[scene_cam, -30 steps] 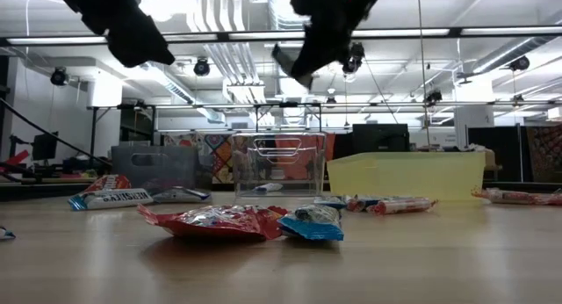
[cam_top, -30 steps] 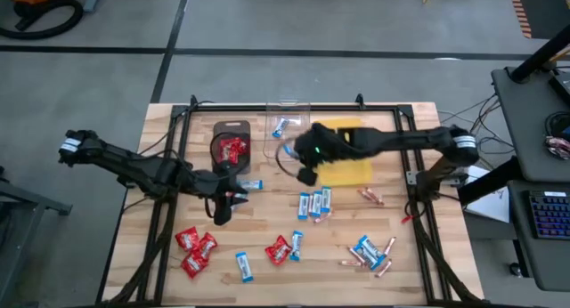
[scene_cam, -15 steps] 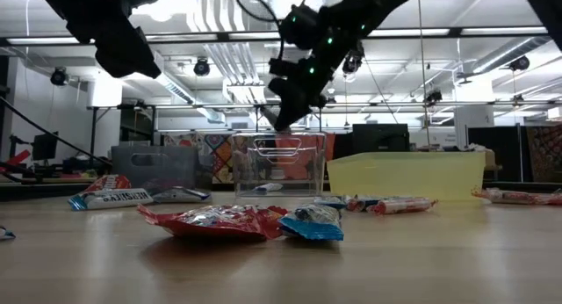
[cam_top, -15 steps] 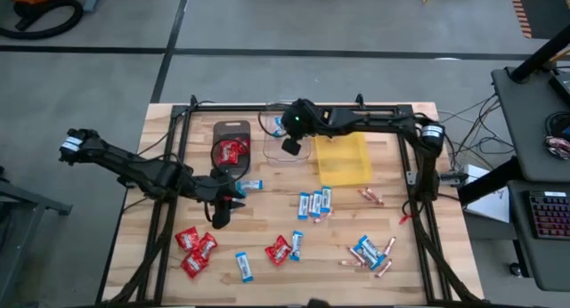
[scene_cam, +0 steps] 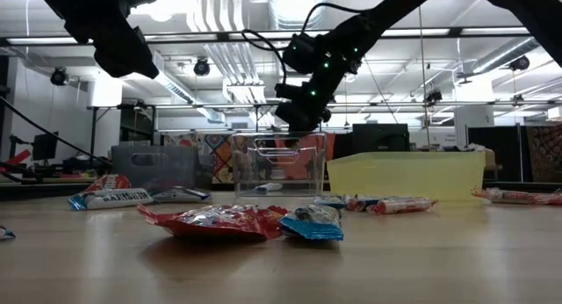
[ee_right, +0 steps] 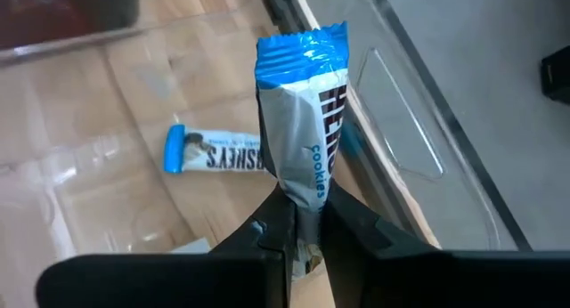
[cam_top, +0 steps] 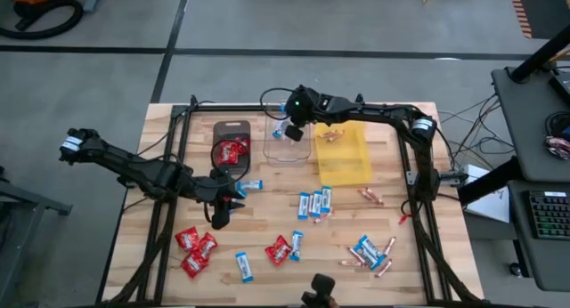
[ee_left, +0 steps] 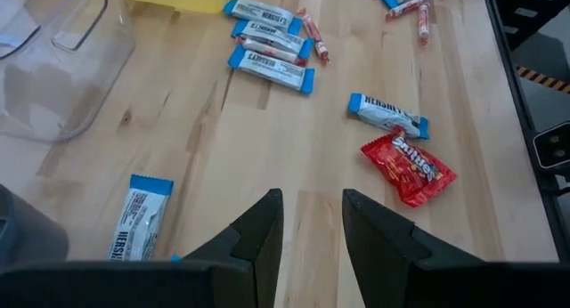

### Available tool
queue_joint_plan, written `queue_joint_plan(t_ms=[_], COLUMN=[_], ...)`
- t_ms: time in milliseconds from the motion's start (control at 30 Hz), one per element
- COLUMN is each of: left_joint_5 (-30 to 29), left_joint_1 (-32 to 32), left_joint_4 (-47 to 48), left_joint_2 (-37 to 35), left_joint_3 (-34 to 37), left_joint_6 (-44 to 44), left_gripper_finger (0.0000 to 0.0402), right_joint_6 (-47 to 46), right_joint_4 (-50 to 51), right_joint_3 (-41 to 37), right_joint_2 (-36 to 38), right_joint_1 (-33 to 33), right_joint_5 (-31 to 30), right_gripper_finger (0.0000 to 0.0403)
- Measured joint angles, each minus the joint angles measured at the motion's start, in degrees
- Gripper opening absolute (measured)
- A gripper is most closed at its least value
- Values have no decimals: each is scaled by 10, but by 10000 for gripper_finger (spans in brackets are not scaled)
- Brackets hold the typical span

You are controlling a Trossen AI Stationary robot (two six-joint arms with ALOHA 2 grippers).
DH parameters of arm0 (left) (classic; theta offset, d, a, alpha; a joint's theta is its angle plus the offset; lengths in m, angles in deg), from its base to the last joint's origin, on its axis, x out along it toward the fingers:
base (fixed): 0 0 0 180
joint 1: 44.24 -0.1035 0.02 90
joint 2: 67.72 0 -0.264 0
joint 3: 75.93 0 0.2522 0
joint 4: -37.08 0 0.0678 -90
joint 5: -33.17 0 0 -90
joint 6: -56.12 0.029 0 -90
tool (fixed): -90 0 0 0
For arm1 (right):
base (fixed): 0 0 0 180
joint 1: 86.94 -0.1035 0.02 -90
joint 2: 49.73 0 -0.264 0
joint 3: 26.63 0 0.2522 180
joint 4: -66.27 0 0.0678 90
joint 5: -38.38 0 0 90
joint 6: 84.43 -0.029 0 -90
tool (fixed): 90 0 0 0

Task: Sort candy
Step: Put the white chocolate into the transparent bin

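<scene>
- Blue-and-white wrapping is seen clamped between the right pincer's (ee_right: pixel 305 221) fingers: a rectangular bar (ee_right: pixel 301 121) is gripped by its lower end and stands upright above the fingertips.
- Directly beneath that pincer, the clear tray (cam_top: pixel 287 134) is found, with another blue-and-white bar (ee_right: pixel 218 151) lying flat on its floor.
- Beside the right pincer, toward the right arm's base, the yellow tray (cam_top: pixel 342 157) is placed, with pinkish-copper sticks (cam_top: pixel 332 136) inside it; on the other side stands the dark tray (cam_top: pixel 232 146), holding red packets (cam_top: pixel 233 150).
- The left pincer (ee_left: pixel 312 221) is held above the bare wood with its fingers parted and nothing between them.
- Just beside the left pincer, a bar (ee_left: pixel 139 219) is laid flat; ahead of it, a red packet (ee_left: pixel 408 169) and a bar (ee_left: pixel 387 115) are seen close together, and farther on three bars (ee_left: pixel 269 45) are lined up side by side.
- More candy is scattered on the table (cam_top: pixel 419 210) well apart from both pincers.
</scene>
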Motion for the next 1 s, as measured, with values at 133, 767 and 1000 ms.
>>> queue_joint_plan(t_ms=[133,767,1000], left_joint_5=[0,0,0], left_joint_1=[0,0,0], left_joint_4=[0,-2,-2], left_joint_2=[0,0,0], left_joint_3=[0,0,0], left_joint_6=[0,1,5], left_gripper_finger=[102,102,102], right_joint_6=[-2,12,-17], right_joint_4=[6,29,31], right_joint_3=[0,0,-1], right_joint_2=[-3,-3,-3], right_joint_1=[1,2,2], right_joint_5=[0,7,15], right_gripper_finger=[40,56,114])
